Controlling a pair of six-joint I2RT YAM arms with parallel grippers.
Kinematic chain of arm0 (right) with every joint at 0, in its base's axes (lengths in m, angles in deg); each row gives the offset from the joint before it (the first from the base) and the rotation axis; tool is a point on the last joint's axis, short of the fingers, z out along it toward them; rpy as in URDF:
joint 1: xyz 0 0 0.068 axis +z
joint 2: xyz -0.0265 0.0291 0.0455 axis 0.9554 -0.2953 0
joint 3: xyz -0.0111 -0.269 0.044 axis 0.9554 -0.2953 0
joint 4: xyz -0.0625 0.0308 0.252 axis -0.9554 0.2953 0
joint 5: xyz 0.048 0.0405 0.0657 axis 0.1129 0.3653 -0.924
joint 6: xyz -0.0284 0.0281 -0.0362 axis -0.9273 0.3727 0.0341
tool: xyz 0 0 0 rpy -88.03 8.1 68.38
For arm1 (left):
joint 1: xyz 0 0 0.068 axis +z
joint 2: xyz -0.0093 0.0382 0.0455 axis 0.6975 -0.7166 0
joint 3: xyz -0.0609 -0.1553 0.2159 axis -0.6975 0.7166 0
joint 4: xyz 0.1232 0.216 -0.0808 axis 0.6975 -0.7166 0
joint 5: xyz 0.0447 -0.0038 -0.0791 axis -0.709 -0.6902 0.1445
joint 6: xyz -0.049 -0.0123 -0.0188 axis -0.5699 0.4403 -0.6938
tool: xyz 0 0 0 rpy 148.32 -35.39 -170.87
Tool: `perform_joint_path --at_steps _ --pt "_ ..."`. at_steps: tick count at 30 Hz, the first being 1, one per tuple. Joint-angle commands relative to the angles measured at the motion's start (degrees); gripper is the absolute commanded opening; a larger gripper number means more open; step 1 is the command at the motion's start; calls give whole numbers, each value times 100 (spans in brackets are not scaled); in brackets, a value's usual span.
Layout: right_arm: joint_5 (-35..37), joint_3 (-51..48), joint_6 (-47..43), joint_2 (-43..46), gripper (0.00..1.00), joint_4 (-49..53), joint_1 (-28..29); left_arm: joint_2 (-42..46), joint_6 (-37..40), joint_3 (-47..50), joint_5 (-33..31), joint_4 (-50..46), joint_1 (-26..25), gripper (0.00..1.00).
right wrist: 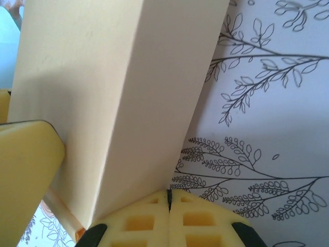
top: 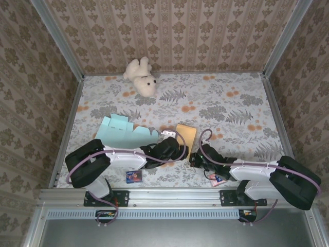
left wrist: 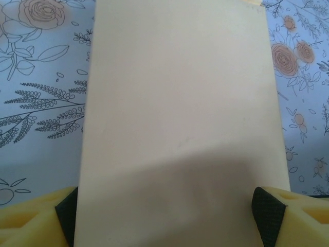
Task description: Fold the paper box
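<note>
Top, left-wrist and right-wrist views, read from near to far.

Nearest, two small printed cards lie on the flowered table (top: 241, 110): the left card (top: 134, 176) beside the left arm and the right card (top: 216, 179) partly under the right arm.

Beyond them the two arms converge toward mid-table. The left gripper (left wrist: 167, 218) has its jaws set wide. The paper box (left wrist: 180, 113) stands between them, and the dark pads (left wrist: 267, 216) meet its left and right sides, so the box is held across its width.

The right gripper (right wrist: 169, 198) has its jaws pressed together with nothing between them. Its tips lie just beside the lower edge of the box, on the right side of the box.

The box is tan in the top view and pale cream at close range. It sits near mid-table, slightly right of centre. In the right-wrist view two of its panels meet at a fold.

Left of the box, a pale blue die-cut sheet (top: 121, 131) lies flat on the table.

Farthest, a white plush bear (top: 142, 77) rests by the far wall.
</note>
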Motion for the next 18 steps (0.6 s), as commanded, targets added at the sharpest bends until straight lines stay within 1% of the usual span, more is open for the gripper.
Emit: perform_joint_path --at_steps 1,5,8,13,15,18 --pt "-57 414 -4 -163 0 -1067 213 -72 -213 -344 1116 610 -179 86" --pt "-53 501 11 -420 1 -1255 377 -98 -226 -266 1276 634 228 86" --pt "83 541 -20 -398 2 -997 438 39 -253 -110 1371 645 605 86" --pt "575 557 -418 263 2 153 382 466 43 -43 1345 277 957 86" --pt "571 592 -606 586 2 652 220 583 154 -40 1371 96 1140 87" --pt "378 543 -788 1037 2 1191 -150 713 241 23 1415 -22 1410 87"
